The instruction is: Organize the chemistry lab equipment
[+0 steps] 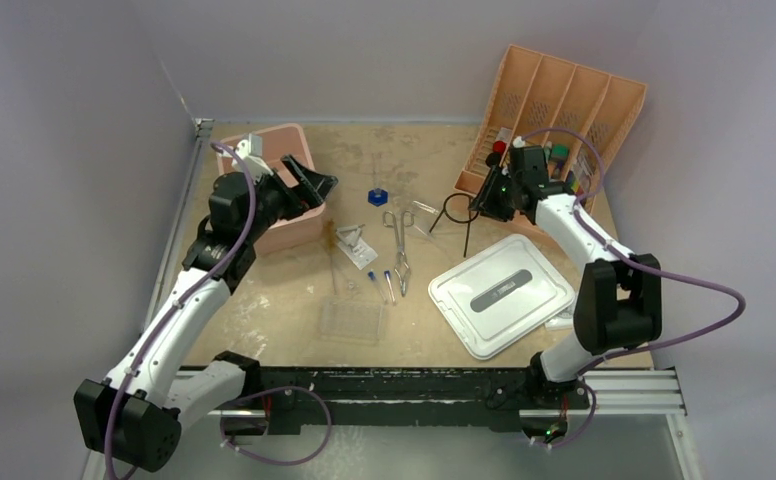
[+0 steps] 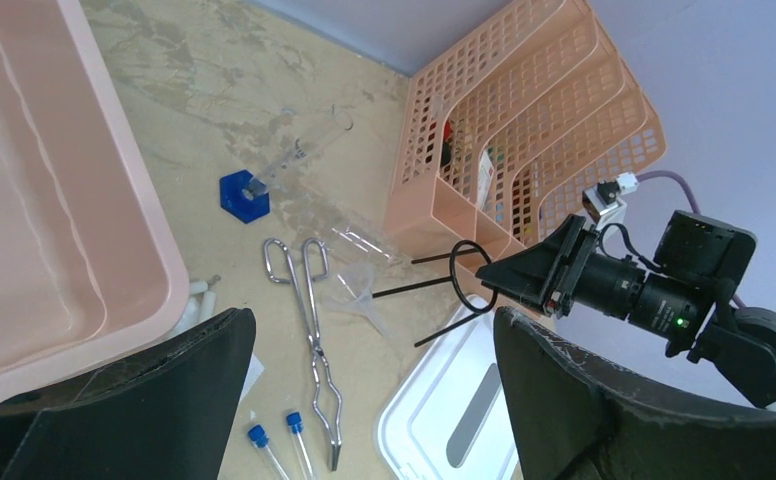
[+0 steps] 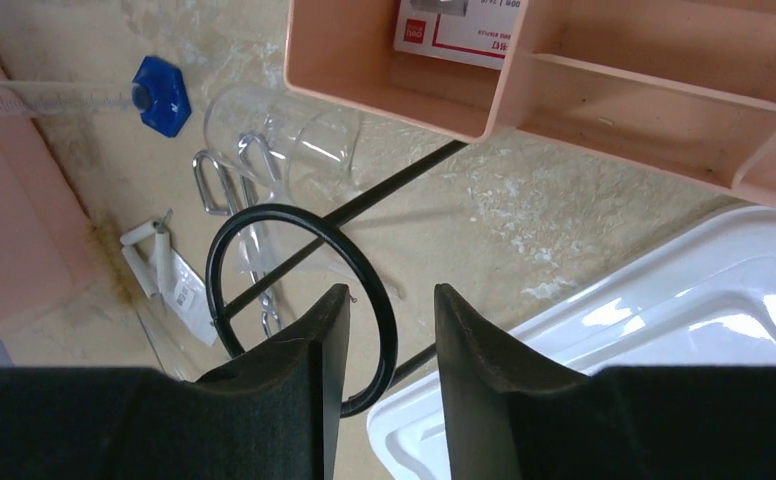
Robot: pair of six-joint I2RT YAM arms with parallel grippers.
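Your right gripper [image 3: 391, 296] brackets the black wire ring's [image 3: 274, 208] rim near the worktop's [image 1: 284, 300] far-right corner, unclenched, while your left gripper [image 2: 372, 318] gapes wide.

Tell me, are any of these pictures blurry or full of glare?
Top view: even, soft light, faint shadows; the clear plastic tray nearly vanishes against the table. Left wrist view: its own pincer fingers loom dark across the bottom. Right wrist view: glare on the white lid.
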